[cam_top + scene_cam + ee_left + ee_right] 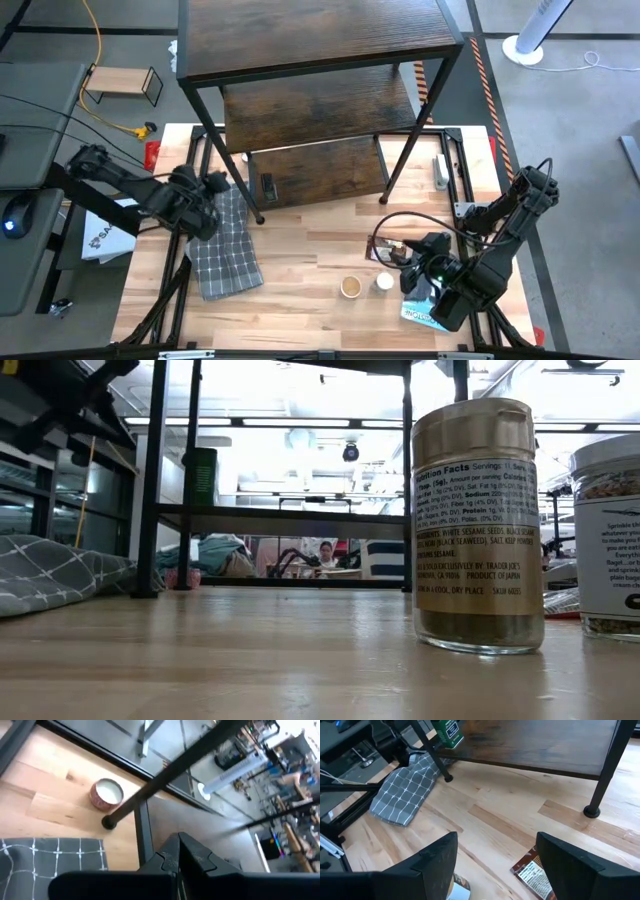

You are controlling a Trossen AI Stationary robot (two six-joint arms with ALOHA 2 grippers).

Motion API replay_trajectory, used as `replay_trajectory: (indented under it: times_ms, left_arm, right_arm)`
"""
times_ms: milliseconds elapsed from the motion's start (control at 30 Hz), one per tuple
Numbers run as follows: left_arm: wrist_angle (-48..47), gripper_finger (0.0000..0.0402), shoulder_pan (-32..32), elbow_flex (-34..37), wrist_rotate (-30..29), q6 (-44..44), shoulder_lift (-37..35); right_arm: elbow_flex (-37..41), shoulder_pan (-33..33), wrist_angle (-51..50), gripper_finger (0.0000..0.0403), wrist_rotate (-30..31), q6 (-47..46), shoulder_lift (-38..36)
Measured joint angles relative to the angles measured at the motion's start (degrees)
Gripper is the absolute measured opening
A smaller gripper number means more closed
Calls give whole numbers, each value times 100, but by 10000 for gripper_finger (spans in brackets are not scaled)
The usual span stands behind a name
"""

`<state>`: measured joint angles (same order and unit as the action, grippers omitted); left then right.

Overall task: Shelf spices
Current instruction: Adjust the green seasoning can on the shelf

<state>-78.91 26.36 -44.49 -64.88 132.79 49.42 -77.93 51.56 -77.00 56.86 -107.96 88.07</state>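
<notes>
The shelf (320,90) stands at the table's far side, its feet (592,811) on the wood. A tan round canister (351,287) and a white-capped jar (385,282) stand near the front edge. The low view shows a gold-capped jar (478,525) and a second jar (610,540) upright there. A green-labelled container (447,731) sits on the shelf's lowest board. My right gripper (495,865) hangs open above the jars with nothing between its fingers. My left gripper (177,857) is shut on nothing, beside the shelf's front left leg (165,775) over the grey cloth's far end.
A grey checked cloth (222,245) lies at front left. A brown packet (532,870) lies by the right gripper and a blue-and-white book (425,312) under the right arm. A red round tin (106,794) sits at the table's far left. Bare wood spans the middle.
</notes>
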Motion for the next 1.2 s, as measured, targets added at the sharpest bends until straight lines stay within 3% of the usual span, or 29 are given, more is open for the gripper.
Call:
replay_trajectory:
  times_ms: [300, 567, 733, 1200]
  left_arm:
    - [138, 0, -213, 0, 412, -450, -1000]
    - [752, 0, -205, 4, 530, -1708, -2445]
    - [1093, 0, -202, 84, 1209, -2502, -3190]
    - [2599, 0, -202, 1206, 1427, -2927, -3945]
  right_arm:
    - [0, -183, 269, 265, 37, 274, 0]
    - [0, -346, 554, 265, 44, 795, 0]
    - [0, -407, 662, 265, 60, 1008, 0]
    - [0, -433, 979, 265, 4, 1076, 0]
